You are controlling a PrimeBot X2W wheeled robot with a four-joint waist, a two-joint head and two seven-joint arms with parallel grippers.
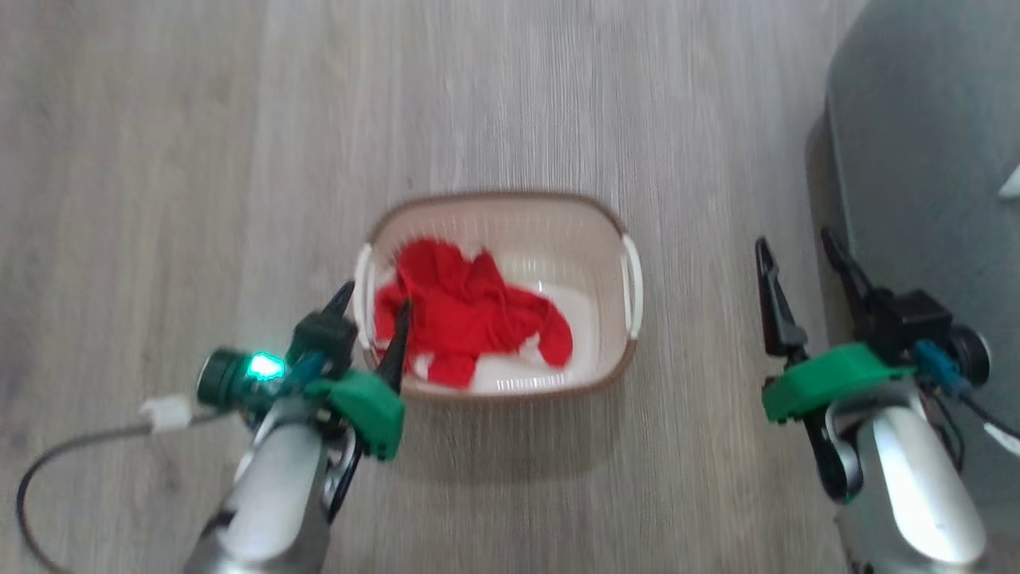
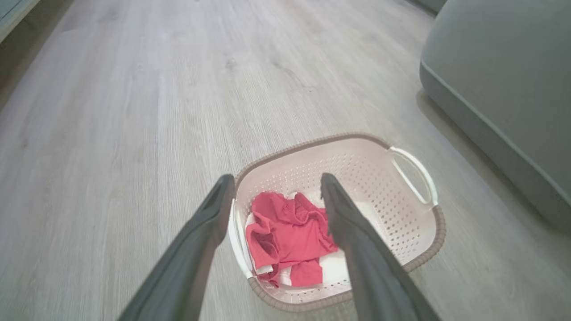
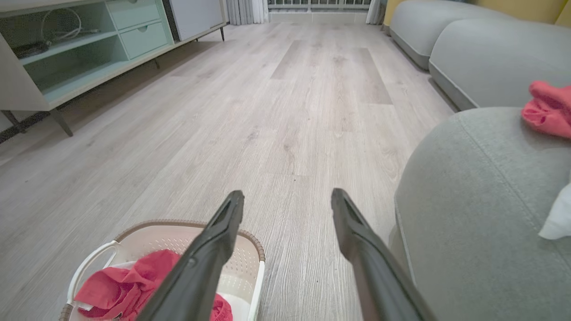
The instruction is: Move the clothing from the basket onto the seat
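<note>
Pale plank floor (image 1: 199, 159) carries the cream basket (image 1: 510, 209), where a crumpled red garment (image 1: 466, 311) lies on white cloth (image 1: 570, 323) at its left side. The left gripper (image 1: 376, 296), spread wide and empty, straddles the basket's left rim, one finger above the red fabric; the right gripper (image 1: 795, 239), equally wide and empty, hangs between basket and grey-green seat (image 1: 924, 159), where another red garment (image 3: 548, 109) lies.

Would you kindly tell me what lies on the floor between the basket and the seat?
Bare wooden floor separates the basket from the seat, clearest in the left wrist view.
</note>
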